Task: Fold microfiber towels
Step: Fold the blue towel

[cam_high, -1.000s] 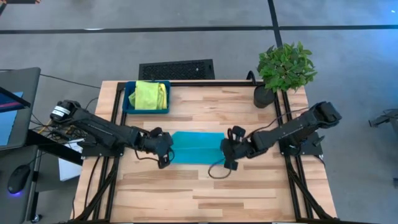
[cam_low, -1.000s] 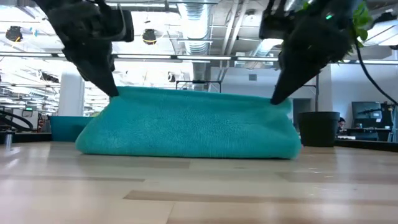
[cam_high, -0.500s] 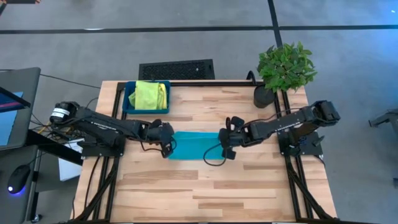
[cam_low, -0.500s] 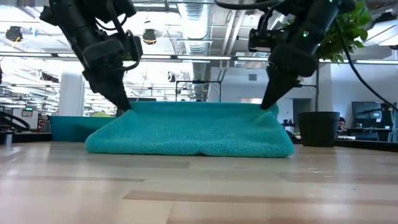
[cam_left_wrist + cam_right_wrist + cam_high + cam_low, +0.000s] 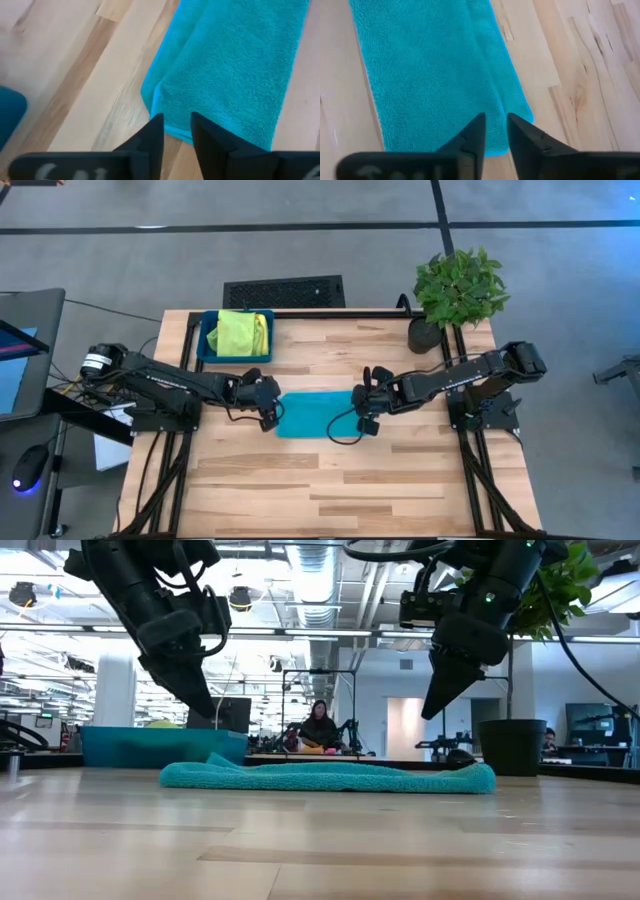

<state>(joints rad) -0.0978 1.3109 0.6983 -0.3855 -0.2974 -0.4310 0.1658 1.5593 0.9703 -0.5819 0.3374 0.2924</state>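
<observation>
One fold looks done on our end: half a second back the teal towel (image 5: 313,414) was still pinched up by both top corners, now it's dropped flat at table centre, doubled over. Green towels (image 5: 241,332) wait in the tray (image 5: 208,350) at 11 o'clock. Left gripper (image 5: 270,408) hangs over its 9 o'clock edge, right gripper (image 5: 362,407) over 3 o'clock, both slightly parted, holding nothing.

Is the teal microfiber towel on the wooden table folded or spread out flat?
Folded. The teal microfiber towel lies as a narrow doubled strip on the wooden table, layered edges showing in the left wrist view. Neither pincer holds it.
</observation>
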